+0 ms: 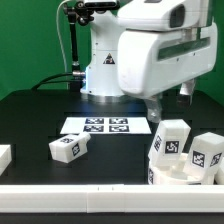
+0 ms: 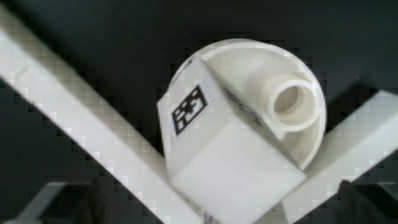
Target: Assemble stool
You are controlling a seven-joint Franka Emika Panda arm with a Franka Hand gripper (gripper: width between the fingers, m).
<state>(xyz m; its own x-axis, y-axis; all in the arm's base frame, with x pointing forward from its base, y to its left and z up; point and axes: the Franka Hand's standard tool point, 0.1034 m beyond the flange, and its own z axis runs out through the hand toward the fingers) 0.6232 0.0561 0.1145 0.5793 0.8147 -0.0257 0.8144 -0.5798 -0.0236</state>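
Black tabletop (image 1: pixel 30 115), white arm base behind. Seat (image 1: pixel 166 177) sat at lower right of the exterior view, close against the border rail (image 1: pixel 90 192). First leg (image 1: pixel 170 140) and second leg (image 1: pixel 206 152) stood upright on it; whether either was screwed fully home could not be told. Gripper (image 1: pixel 165 105) hung just above them, jaws spread wide in the wrist view, nothing held. Third leg (image 1: pixel 67 148) lay on its side at centre left, well apart. Marker board (image 1: pixel 100 126) at centre. Risks, as judged: an off-centre descent could knock a loose leg askew or shift the seat off the rail; a skewed grip while turning could jam the thread.
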